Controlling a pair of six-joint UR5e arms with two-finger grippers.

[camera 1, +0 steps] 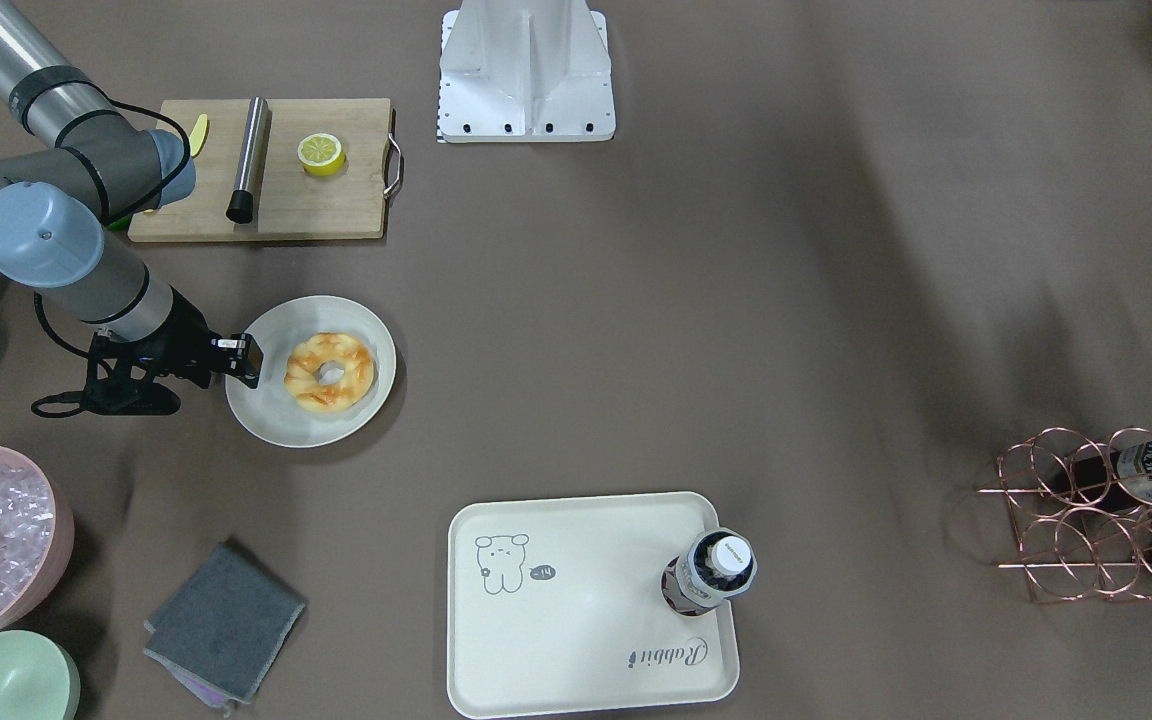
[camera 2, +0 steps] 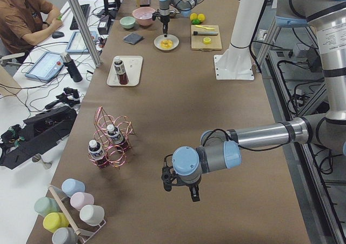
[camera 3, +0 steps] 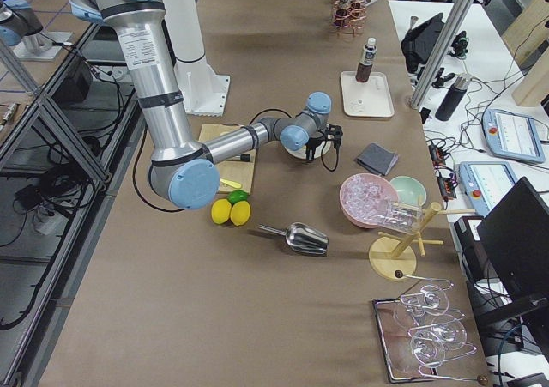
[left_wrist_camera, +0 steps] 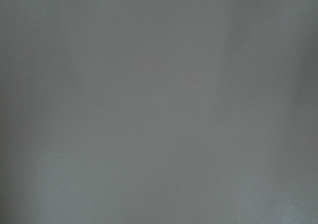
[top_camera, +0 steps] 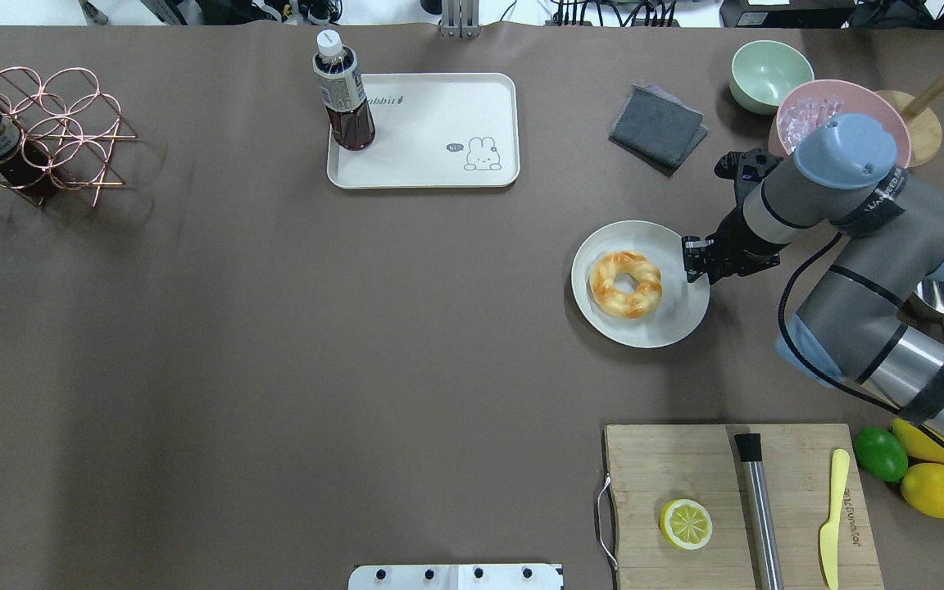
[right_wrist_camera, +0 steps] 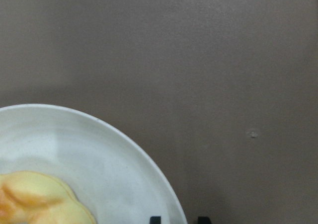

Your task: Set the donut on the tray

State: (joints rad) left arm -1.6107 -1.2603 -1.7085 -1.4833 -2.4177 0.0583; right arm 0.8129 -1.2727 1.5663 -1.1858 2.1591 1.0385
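Note:
The donut (camera 1: 329, 372) (top_camera: 625, 283), golden-orange with pale streaks, lies on a round pale plate (top_camera: 669, 324). My right gripper (top_camera: 692, 260) (camera 1: 246, 360) points down over the plate's rim, beside the donut and apart from it. In the right wrist view its fingertips (right_wrist_camera: 155, 219) stand on either side of the plate's rim, with the plate (right_wrist_camera: 99, 149) and the donut's edge (right_wrist_camera: 39, 199) at lower left. The cream tray (top_camera: 431, 156) (camera 1: 576, 620) lies farther off with a bottle (top_camera: 345, 98) standing on one corner. My left gripper (camera 2: 181, 189) shows only in the exterior left view; I cannot tell its state.
A wooden cutting board (top_camera: 669, 459) holds a lemon half (top_camera: 686, 524), a steel rod and a yellow knife. A grey cloth (top_camera: 656, 124), a pink bowl of ice (top_camera: 816, 111) and a green bowl (top_camera: 769, 74) lie near the right arm. A copper bottle rack (top_camera: 38, 131) stands far left.

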